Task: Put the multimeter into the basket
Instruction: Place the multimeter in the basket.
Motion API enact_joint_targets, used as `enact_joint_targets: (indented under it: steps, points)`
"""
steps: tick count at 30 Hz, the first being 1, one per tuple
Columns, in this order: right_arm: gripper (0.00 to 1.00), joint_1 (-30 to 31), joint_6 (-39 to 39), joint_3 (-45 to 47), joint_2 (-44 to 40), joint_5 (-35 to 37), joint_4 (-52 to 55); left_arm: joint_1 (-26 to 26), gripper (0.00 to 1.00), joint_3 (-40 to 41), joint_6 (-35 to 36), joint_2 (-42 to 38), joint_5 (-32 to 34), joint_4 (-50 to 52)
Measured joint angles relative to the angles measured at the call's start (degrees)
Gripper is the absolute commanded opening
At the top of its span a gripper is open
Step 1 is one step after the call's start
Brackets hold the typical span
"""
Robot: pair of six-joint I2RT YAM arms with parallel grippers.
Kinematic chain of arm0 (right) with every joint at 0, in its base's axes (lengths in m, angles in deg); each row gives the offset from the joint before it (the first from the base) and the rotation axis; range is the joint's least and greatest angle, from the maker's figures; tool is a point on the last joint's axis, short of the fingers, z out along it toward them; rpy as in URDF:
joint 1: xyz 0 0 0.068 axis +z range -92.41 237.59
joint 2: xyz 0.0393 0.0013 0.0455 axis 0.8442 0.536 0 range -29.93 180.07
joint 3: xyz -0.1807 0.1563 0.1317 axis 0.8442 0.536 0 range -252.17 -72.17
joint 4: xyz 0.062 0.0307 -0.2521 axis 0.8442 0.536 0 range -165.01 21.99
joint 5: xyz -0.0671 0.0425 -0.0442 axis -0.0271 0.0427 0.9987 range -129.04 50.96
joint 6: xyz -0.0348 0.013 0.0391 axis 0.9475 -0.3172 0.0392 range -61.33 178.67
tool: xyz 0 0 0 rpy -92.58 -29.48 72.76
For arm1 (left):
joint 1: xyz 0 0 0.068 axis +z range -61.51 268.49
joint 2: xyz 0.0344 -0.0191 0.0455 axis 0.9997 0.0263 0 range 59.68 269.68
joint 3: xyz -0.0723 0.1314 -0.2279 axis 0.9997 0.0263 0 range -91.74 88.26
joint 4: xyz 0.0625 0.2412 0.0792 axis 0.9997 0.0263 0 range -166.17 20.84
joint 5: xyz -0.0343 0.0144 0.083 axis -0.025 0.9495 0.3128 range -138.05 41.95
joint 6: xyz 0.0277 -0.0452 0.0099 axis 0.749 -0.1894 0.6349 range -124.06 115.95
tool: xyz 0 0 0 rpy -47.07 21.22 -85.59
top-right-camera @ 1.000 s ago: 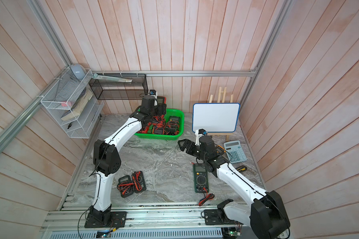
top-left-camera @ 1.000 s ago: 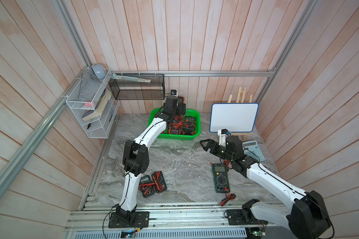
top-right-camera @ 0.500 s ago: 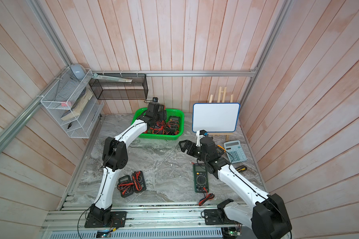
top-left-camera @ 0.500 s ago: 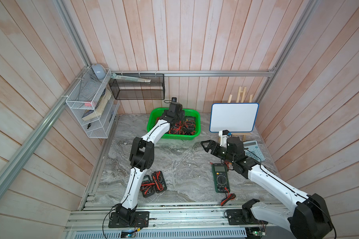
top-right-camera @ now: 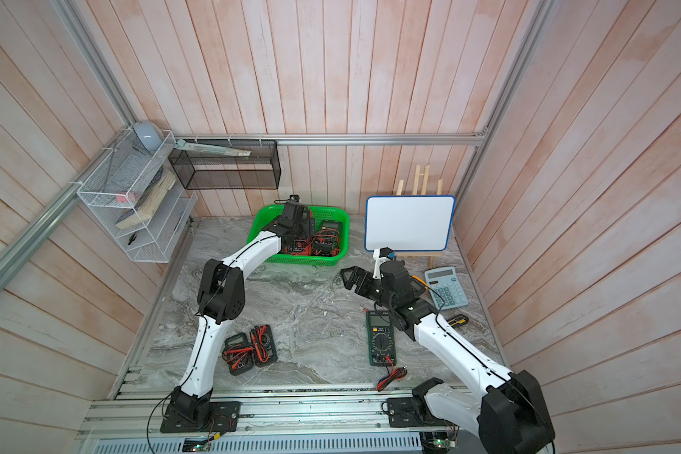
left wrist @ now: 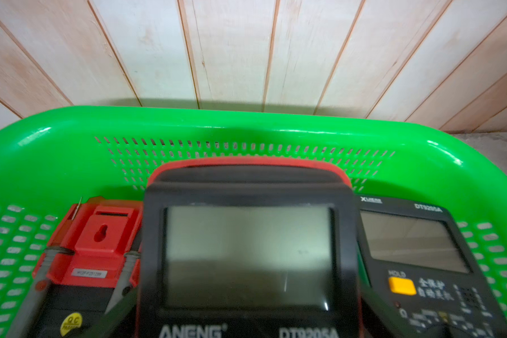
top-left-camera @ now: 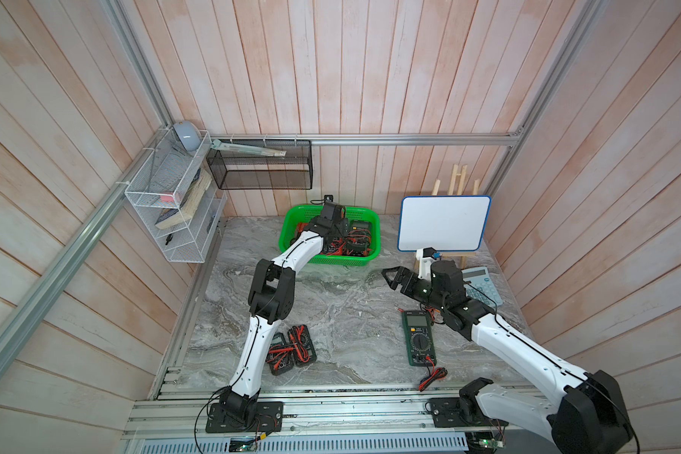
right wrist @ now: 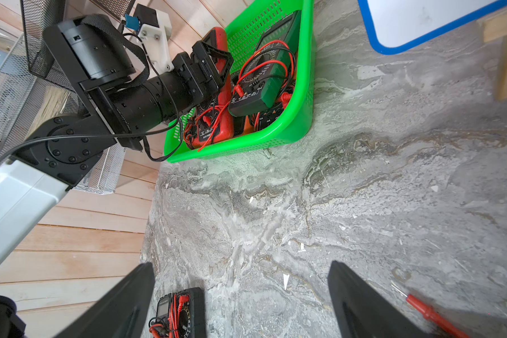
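1. Left wrist view shows the red-cased multimeter (left wrist: 248, 254) close up inside the basket (left wrist: 71, 164). It overlaps the neighbouring meters (left wrist: 416, 263), and its head is just short of the far perforated wall.
2. The left tool (right wrist: 214, 63) has its jaws spread wide. Judging from the right wrist view, they are clamped across that meter's body; its own camera shows the fingers only as dark blurs beside it.
3. The right tool (right wrist: 241, 266) hangs wide and empty above bare desk (top-left-camera: 350, 306).
4. If released here, the meter would land on the heap and could tip or slide, since nothing flat lies under it.
5. Loose red leads (right wrist: 275, 62) in the basket could catch a jaw on the way out and drag a meter over the rim.
6. Pushing further forward could drive the meter's head into the wall and shove the basket.
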Motion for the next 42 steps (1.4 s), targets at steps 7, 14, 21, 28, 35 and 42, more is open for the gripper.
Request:
enact_joint_targets:
  steps: [7, 14, 21, 28, 35, 42]
  points:
    - [0.98, 0.0, 0.0, 0.0, 0.0, 0.5, 0.2, 0.0, 1.0, 0.3, -0.1, 0.1, 0.0, -0.2]
    - [0.98, 0.0, 0.0, 0.0, 0.0, 0.6, 0.2, 0.0, 1.0, 0.3, -0.1, 0.0, -0.5, 0.0]
    - [0.98, 0.0, 0.0, 0.0, 0.0, 0.8, 0.2, 0.0, 1.0, -0.4, 0.0, -0.1, -2.1, 1.6]
    - [0.98, -0.1, 0.0, 0.0, 0.0, 0.8, 0.2, 0.0, 1.0, -1.2, 0.1, -1.5, -3.5, 3.2]
    - [0.98, -0.5, 0.1, 0.0, 0.0, 0.8, 0.3, 0.0, 1.0, -1.2, 0.1, -4.6, -3.9, 3.0]
    - [0.98, -0.6, 0.9, 0.0, 0.0, 1.0, 0.7, 0.0, 1.0, 3.6, 0.1, -11.1, -4.6, 1.9]
